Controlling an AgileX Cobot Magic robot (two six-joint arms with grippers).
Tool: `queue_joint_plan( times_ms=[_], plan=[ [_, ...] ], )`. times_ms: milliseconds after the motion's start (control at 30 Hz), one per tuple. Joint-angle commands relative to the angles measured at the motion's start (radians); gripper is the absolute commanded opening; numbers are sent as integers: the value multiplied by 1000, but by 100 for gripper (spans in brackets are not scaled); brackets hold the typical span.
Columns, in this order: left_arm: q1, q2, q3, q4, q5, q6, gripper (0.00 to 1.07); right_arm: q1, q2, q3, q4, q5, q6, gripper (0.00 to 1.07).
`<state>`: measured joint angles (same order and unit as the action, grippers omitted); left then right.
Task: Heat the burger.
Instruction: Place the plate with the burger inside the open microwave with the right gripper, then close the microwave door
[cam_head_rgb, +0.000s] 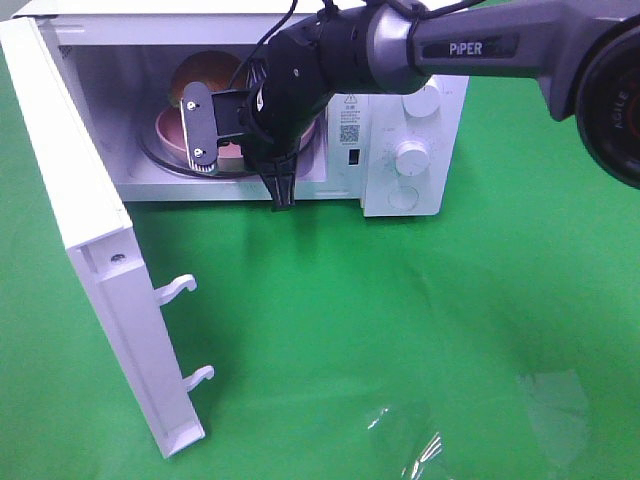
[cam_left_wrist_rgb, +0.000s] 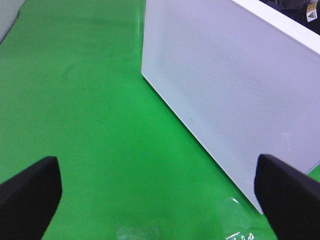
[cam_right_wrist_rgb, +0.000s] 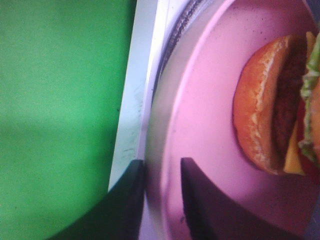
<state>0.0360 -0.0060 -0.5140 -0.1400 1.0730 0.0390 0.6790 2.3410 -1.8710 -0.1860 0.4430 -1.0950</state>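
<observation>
Exterior high view: microwave (cam_head_rgb: 420, 150) sits upper centre. Its door (cam_head_rgb: 85, 210) stands wide open, running down the left side toward lower left. Two latch hooks (cam_head_rgb: 178, 288) stick out of the door edge toward the middle. The burger (cam_head_rgb: 208, 68) is inside the cavity, upper left of centre, on the pink plate (cam_head_rgb: 168, 128), which is on the glass turntable (cam_head_rgb: 160, 158). The arm partly hides the bun.

The right arm (cam_head_rgb: 480, 45) reaches in from upper right. The right gripper (cam_head_rgb: 282, 198) is at the cavity mouth, tips pointing down by the front sill (cam_right_wrist_rgb: 131, 100). In the right wrist view its dark fingers (cam_right_wrist_rgb: 125, 200) stand slightly parted, one on each side of the plate rim. The gap is narrow and they are not visibly pinching anything. The burger lies further in on the plate, apart from them. The outer finger is just beside the white sill.

The left gripper (cam_left_wrist_rgb: 157, 170) has its jaws spread wide and holds nothing. It hangs over the green cloth (cam_head_rgb: 400, 330) near the door's outer face, not touching it.

Room: a broad stretch of cloth runs from centre to lower right, in front of the microwave. The door edge bounds the left.
</observation>
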Motion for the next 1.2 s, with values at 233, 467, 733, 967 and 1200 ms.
queue_joint_plan(
  times_ms=[233, 467, 733, 967, 1200],
  plan=[
    [-2, -15, 0, -2, -6, -1, 96, -1, -42, 18, 28, 12, 17, 54],
    [-2, -15, 0, -2, -6, -1, 96, -1, -88, 103, 35, -12, 15, 60],
    [-2, -15, 0, -2, -6, -1, 96, 8, -174, 248, 32, -67, -7, 67],
    [-2, -15, 0, -4, -6, -1, 96, 18, -227, 340, 34, -98, -8, 71],
    [-2, -15, 0, -4, -6, -1, 96, 25, -289, 411, 31, -98, 33, 76]
  ],
)
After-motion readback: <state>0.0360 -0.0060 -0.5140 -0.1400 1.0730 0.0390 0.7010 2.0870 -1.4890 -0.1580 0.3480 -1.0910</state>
